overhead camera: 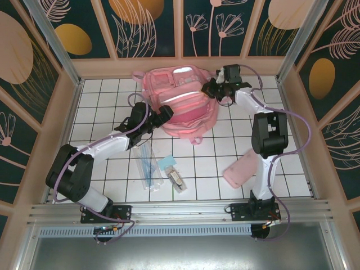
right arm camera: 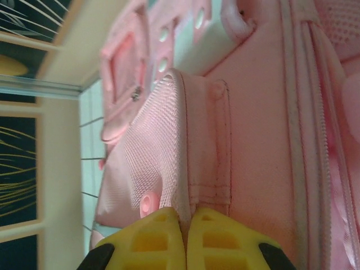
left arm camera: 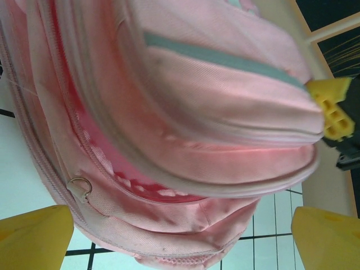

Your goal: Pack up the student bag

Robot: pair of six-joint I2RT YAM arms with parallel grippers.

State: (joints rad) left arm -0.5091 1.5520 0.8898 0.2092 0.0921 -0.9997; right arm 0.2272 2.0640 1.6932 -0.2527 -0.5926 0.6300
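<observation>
Pink student bag (overhead camera: pixel 181 101), right pincer (right arm camera: pixel 185 218) clamped on its seam, left pincer (overhead camera: pixel 164 114) spread wide alongside — pouch (overhead camera: pixel 241 170), clear case (overhead camera: pixel 147 166) nearby.

Big pink fabric backpack (overhead camera: pixel 183 107) plugs far centre of white tiled tabletop (overhead camera: pixel 98 98). Far-left tiles open. Near centre cluttered: clear plastic pen sleeve (overhead camera: pixel 147 166), small tan packet (overhead camera: pixel 175 179) beside it. Flat pink pouch (overhead camera: pixel 241 170) sits near-right; clear lane btwn them.

Pink student bag (overhead camera: pixel 179 101), lying flat, main zipper gaping, far table centre
</observation>
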